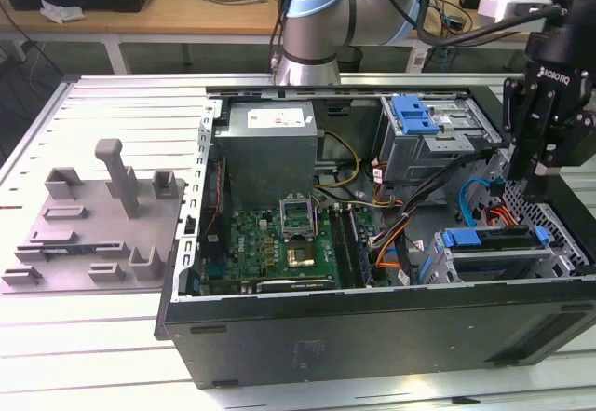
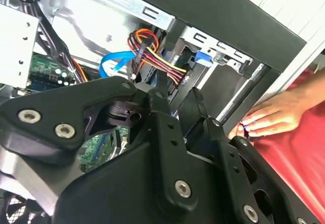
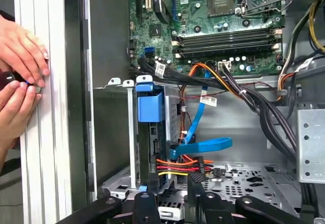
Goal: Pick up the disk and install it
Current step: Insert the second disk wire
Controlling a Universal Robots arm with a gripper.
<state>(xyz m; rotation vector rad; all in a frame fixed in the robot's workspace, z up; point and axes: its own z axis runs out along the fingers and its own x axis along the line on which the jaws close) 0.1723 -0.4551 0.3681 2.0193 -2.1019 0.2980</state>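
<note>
Disk [image 1: 492, 243] seated in bay, claw [image 1: 526, 185] upright just above.

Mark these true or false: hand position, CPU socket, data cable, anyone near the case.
1. The hand hangs over the open case at its end on the exterior view's right. True.
2. A cooler covers the CPU socket. False: the CPU socket on the motherboard is uncovered.
3. The flat data cable by the drive cage is red. False: the flat data cable is blue; the red wires belong to a separate bundle of thin wires.
4. In the first wrist view, a person's fingers rest just outside the case wall. True.
</note>
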